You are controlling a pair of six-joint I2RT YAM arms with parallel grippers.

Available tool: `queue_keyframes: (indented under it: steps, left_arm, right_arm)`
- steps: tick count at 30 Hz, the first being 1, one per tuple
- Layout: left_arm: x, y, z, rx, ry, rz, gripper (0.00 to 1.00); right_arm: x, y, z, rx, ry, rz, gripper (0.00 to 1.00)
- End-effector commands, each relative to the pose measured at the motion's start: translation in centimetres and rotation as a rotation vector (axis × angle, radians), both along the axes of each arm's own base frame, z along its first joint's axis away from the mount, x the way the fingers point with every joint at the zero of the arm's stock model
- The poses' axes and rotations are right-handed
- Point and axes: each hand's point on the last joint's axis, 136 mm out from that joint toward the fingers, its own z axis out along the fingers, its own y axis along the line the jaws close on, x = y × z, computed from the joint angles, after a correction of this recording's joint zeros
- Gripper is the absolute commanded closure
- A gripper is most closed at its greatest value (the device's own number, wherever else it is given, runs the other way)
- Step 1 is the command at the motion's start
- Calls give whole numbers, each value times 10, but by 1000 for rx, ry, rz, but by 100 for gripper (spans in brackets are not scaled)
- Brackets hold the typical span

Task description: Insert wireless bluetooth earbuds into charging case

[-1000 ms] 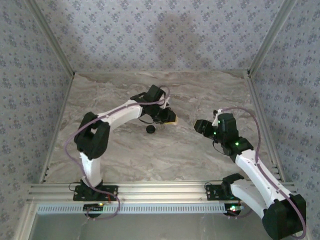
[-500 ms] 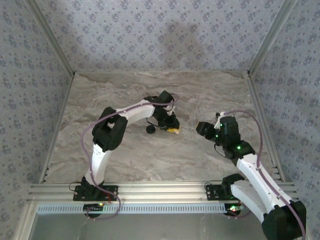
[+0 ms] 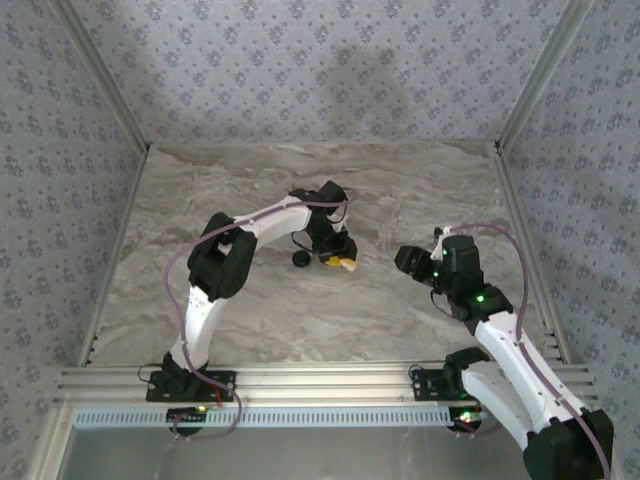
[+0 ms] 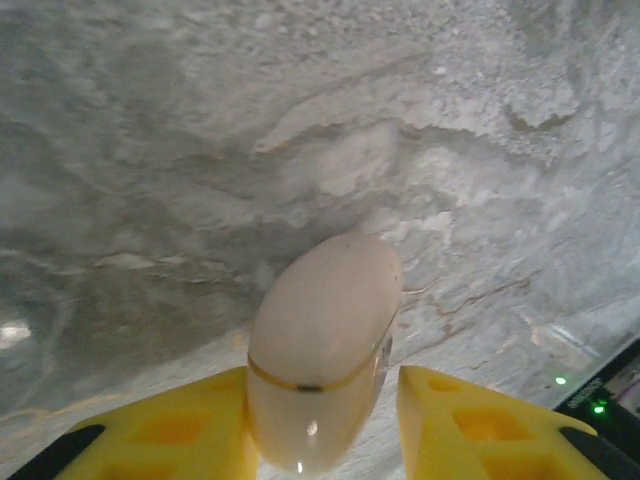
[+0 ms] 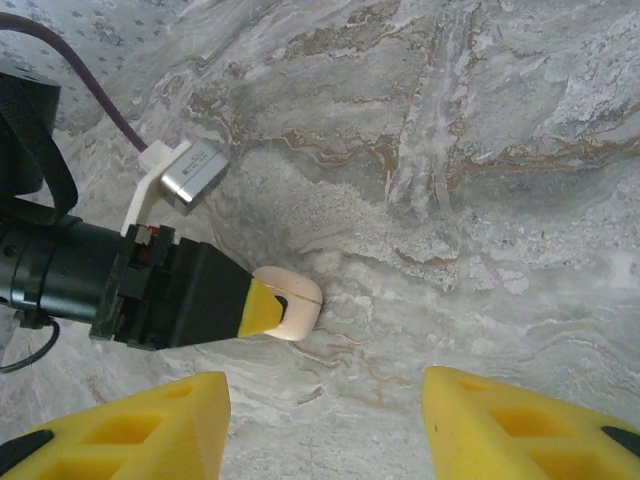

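as the left gripper [image 4: 322,380] is eased apart near the middle of the table [image 3: 300,310], the charging case [image 4: 322,320] is left lying on the marbled surface between its yellow fingers [image 5: 262,308]. a second ago the case was clamped tight and held higher over nearly the same spot; it has since been lowered, and the clamp slackened. in the left wrist view one finger is seen against the case's side while a thin gap is shown at the other, so the jaws are judged narrowly parted around the case rather than gripping it. the case's seam is seen running round its body, and the lid appears closed. a flat black disc [image 3: 300,258] is seen on the table just beside the left gripper, apart from the case. the right gripper [image 5: 325,385] is held over the table near the case, its fingers spread wide with nothing between them; it has hardly been shifted over the same second. the case is judged to have been set where both arms can reach it. the task is judged to be at an early stage: the lid must be opened before the earbuds can be seated. care is called for as the fingers are withdrawn, since the rounded case could be nudged or rolled.
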Motion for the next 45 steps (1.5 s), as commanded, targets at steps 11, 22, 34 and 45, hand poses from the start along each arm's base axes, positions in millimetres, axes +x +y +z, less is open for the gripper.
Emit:
queue_keyframes:
  steps: [11, 22, 34, 45]
  left_arm:
    - [58, 75, 139, 150, -467, -3, 42]
    - [80, 323, 202, 393, -1097, 527, 0]
    - [77, 405, 67, 513, -1196, 694, 0]
    - [89, 408, 44, 460, -1264, 699, 0]
  right_arm:
    - [20, -27, 12, -191, -105, -44, 26]
    - [95, -94, -19, -591, -202, -140, 0]
    - [119, -132, -44, -701, -191, -186, 0]
    - [128, -146, -57, -597, -333, -228, 0]
